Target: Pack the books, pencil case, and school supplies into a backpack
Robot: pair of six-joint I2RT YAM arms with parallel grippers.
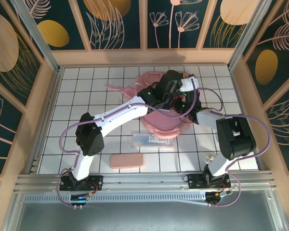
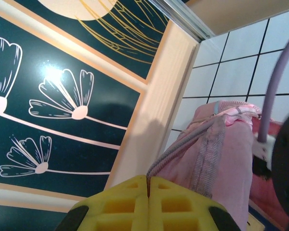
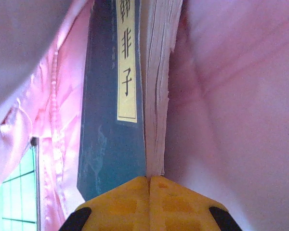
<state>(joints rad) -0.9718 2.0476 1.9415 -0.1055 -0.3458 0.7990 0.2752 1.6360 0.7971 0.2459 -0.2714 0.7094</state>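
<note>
Pencil case [image 1: 126,161]: plain salmon pink, lying flat on the white-tiled worktop [image 1: 86,96] near the front edge, between the two arm bases. No writing on it.

Left end effector [image 2: 148,185]: clenched, yellow fingers [image 2: 120,207] meeting. The backpack's braided, mesh-edged trim [image 2: 192,144] runs straight into the seam between them, so it's grasping the backpack by that edge. The trim rises off the bag towards the fingers.

Packet [image 1: 151,140]: long, clear and white with blue-green print, flat on the worktop just in front of the backpack and behind the pencil case. Apart from a large "20", the print is too small to read from the top view.

Backpack [image 1: 161,127]: pink, mid-worktop towards the back wall, with both arms reaching over it.

Book [image 3: 111,144]: dark navy cover, standing on edge inside the backpack, pink fabric on both sides and the page block showing to the right of the cover. Yellow label [image 3: 126,72] reads vertically "非子", with another character above cut off by the frame edge.

Right end effector [image 3: 148,180]: inside the backpack, clenched, fingers meeting with no gap, tips right at the book's near edge. It's not clamped around the book; can't tell if it touches.
</note>
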